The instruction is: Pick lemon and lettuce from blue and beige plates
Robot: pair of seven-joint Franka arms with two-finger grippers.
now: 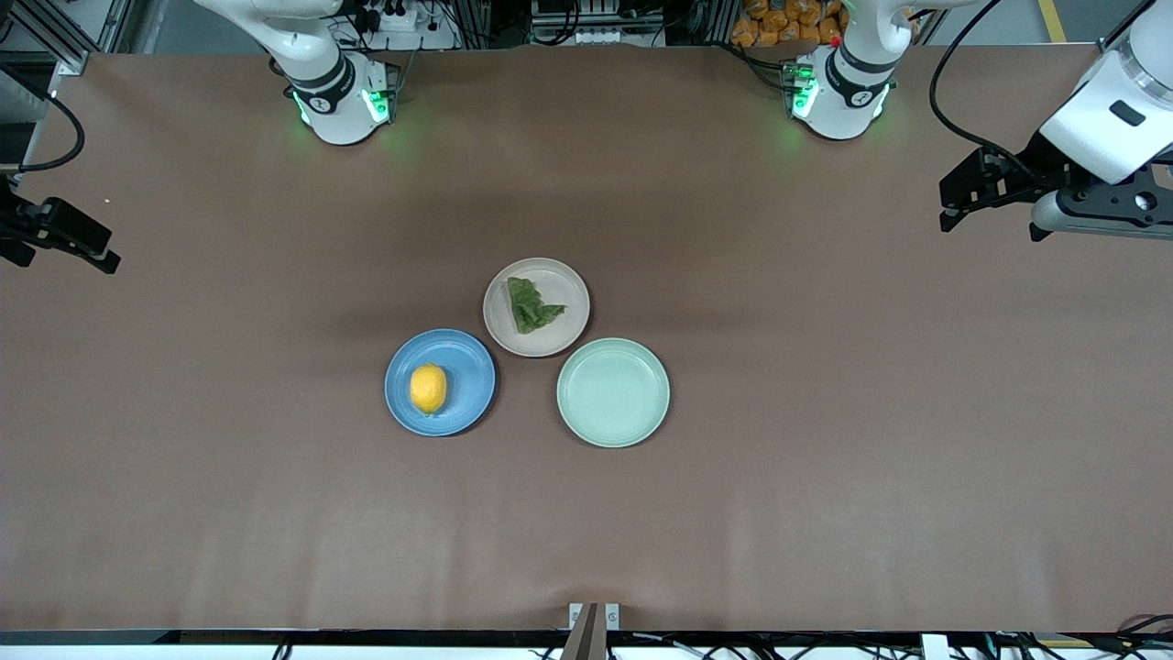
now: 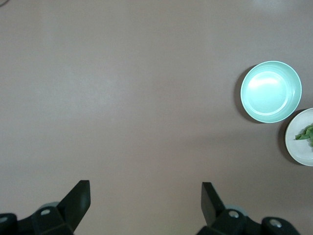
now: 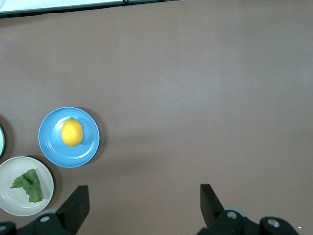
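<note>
Front view: no readable writing or brand shows on any plate or on the brown surface (image 1: pixel 825 513). Three plates cluster at mid-table. The beige plate (image 1: pixel 559 335) carries the lettuce (image 1: pixel 531 304); the blue plate (image 1: pixel 463 399) sits nearer the camera, toward the right arm's end, with the lemon (image 1: pixel 428 389) on it. A mint-green plate (image 1: pixel 613 392) lies beside the beige one, toward the left arm's end. The beige plate's rim nearly touches both neighbours. Bare surface runs wide around the cluster to every edge. The left gripper (image 1: pixel 948 215) hangs over the left arm's end of the surface, the right gripper (image 1: pixel 101 261) over the right arm's end; both arms wait well apart from the plates.

Left wrist view: the left gripper (image 2: pixel 145 196) is spread wide, nothing between its fingers (image 2: pixel 78 198), over bare surface. The mint-green plate (image 2: pixel 270 91) and part of the beige plate (image 2: pixel 299 142) with lettuce (image 2: pixel 305 132) lie at the frame's edge.

Right wrist view: the right gripper (image 3: pixel 144 198) is likewise spread and empty. The lemon (image 3: pixel 72 132) rests on the blue plate (image 3: pixel 90 147), the lettuce (image 3: pixel 29 185) on the beige plate (image 3: pixel 14 200); the table's edge (image 3: pixel 73 7) shows.
</note>
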